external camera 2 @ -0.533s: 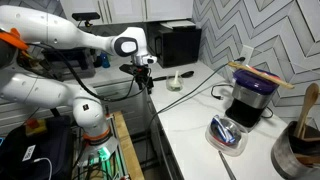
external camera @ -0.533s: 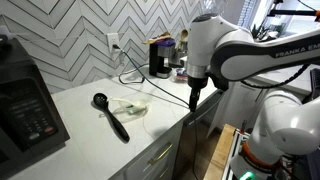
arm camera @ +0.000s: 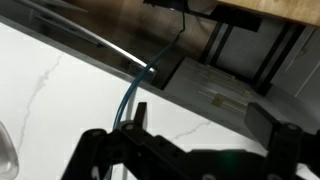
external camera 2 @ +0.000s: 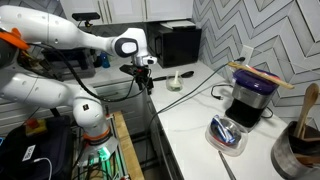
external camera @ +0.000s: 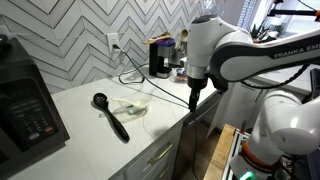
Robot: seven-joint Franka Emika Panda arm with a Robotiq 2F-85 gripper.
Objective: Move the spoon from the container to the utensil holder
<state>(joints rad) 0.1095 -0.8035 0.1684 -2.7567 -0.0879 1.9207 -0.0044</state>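
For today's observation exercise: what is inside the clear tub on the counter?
A pale spoon lies inside the tub. Anything beneath the spoon is hidden and too small to tell.

Container [external camera: 125, 108]: clear, shallow tub, upright on the table [external camera: 75, 103] near its front edge. Spoon [external camera: 135, 104]: pale, thin, lying in the container. Utensil holder [external camera 2: 296, 150]: greyish cylindrical pot, upright, pale handle protruding upward, well apart from the container.
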